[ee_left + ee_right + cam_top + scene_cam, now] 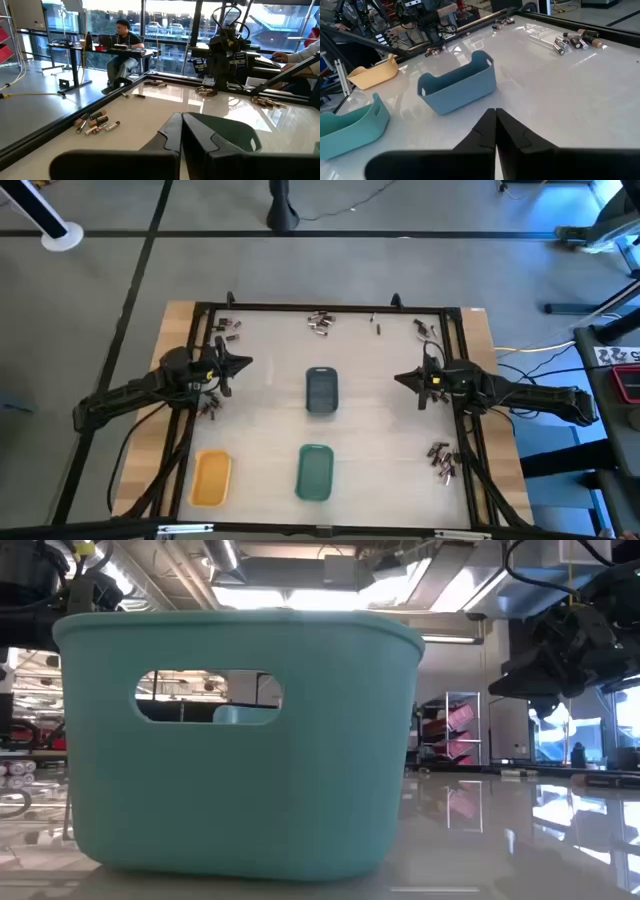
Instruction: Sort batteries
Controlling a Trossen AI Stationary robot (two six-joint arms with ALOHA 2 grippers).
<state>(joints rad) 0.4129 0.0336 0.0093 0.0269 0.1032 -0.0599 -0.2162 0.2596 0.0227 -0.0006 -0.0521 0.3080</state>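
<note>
Both arms are dark, almost black, built from slim tubular links joined by bulkier rounded housings. Seen from above, the left arm (130,395) carries a small yellow mark near its wrist, and the right arm (530,395) shows a similar yellow-orange spot at its wrist block. Dark cables trail along both arms toward the table's edge. The left gripper (181,131) ends in two matte black, wedge-shaped fingers with smooth angled faces, mounted on a wide black bar with rounded corners. The right gripper (495,125) has the same black tapering fingers, faceted near the base, rising from a flat black crossbar.
</note>
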